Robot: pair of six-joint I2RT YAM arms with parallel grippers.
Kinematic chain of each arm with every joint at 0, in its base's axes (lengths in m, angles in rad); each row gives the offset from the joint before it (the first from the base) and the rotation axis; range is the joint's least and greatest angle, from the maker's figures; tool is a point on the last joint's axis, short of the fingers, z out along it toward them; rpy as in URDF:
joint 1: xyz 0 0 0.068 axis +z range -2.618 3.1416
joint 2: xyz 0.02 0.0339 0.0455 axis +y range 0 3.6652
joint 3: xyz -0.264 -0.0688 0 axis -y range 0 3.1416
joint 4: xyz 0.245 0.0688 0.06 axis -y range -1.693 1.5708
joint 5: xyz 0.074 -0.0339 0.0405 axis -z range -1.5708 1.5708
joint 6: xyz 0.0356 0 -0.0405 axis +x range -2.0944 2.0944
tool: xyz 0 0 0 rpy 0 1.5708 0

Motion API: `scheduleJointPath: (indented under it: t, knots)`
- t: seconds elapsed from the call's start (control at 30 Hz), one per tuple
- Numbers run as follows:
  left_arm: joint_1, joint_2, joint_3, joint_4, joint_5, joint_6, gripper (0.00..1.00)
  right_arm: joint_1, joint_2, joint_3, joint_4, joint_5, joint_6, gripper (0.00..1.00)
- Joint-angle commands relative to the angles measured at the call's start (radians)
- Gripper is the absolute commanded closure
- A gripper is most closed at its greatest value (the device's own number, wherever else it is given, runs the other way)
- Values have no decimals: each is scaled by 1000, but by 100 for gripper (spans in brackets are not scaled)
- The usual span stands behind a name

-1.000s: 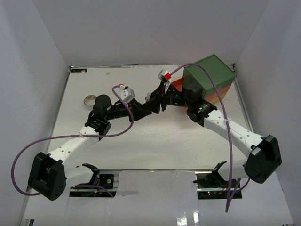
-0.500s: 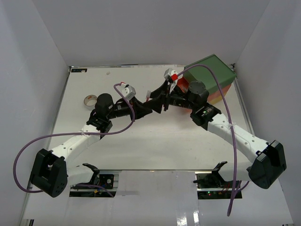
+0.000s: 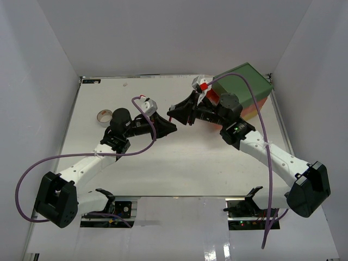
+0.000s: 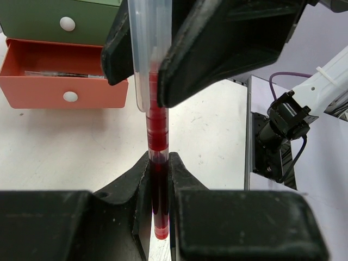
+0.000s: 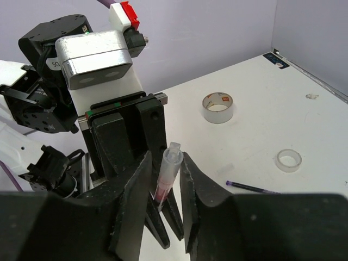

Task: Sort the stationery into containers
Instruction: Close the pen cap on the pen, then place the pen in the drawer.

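Note:
A red pen (image 4: 156, 141) with a clear cap (image 5: 173, 160) is held in the air between both arms. My left gripper (image 4: 157, 163) is shut on its red barrel. My right gripper (image 5: 166, 166) has closed in on the capped end from the opposite side, its fingers (image 4: 217, 49) flanking the cap. In the top view the two grippers meet mid-table, left (image 3: 173, 127) and right (image 3: 182, 112). The three-drawer chest (image 3: 246, 87) stands at the back right. Its orange-red middle drawer (image 4: 60, 89) is pulled open with pens lying inside. The green top drawer (image 4: 54, 22) is shut.
A beige tape roll (image 5: 218, 107), a smaller clear tape roll (image 5: 288, 160) and a thin dark pen (image 5: 253, 187) lie on the white table (image 3: 163, 163) to the left. White walls enclose the table. Purple cables loop off both arms.
My right gripper has narrowed its jaws around the pen's cap. The right arm rose slightly; my left gripper kept its hold on the barrel.

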Motion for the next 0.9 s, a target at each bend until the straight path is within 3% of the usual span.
scheduleJointPath:
  t: [0.0,0.3,0.6,0.87]
  knots:
    - [-6,-16,26,15,18,-9,100,-6,3,2,84,-3,16,69]
    - [-9,-5,28,16,33,-11,100,-7,-6,-1,85,3,19,90]
    - [-14,0,26,13,33,-18,100,-21,-34,-4,93,15,10,92]
    - [-17,21,42,-17,33,-17,80,-39,-52,-11,88,32,-12,92]
